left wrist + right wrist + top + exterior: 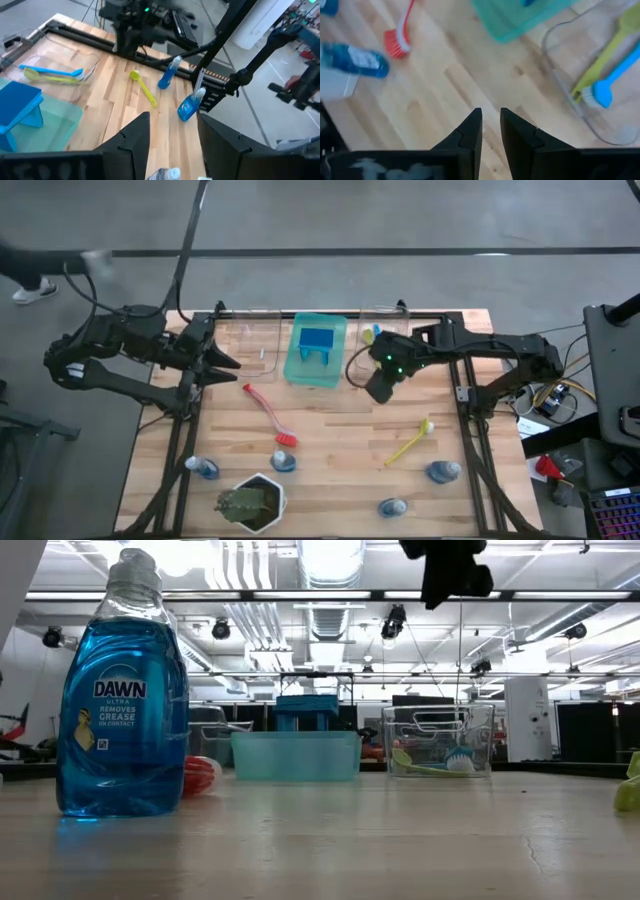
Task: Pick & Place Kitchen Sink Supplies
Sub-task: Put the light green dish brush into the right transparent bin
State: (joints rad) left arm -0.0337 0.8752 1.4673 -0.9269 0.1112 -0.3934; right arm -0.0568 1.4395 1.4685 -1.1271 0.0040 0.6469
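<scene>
My right gripper (378, 390) hangs above bare wood beside the green tray (318, 370). Its fingers (490, 122) point down with a narrow gap and nothing between them. My left gripper (228, 363) waits open over the far left, empty (172, 125). A small blue stand with legs sits in the tray. A blue brush and a yellow-green brush (600, 85) lie in the right clear bin (385, 328). A red brush (268, 412) and another yellow-green brush (410, 442) lie flat on the table. Several blue bottles (443, 471) stand or lie near the front edge.
A second clear bin (250, 340) sits left of the tray. A plant in a white pot (252, 500) stands at the near edge. A large blue bottle (120, 690) fills the low view's left. Bare wood lies between the two brushes on the table.
</scene>
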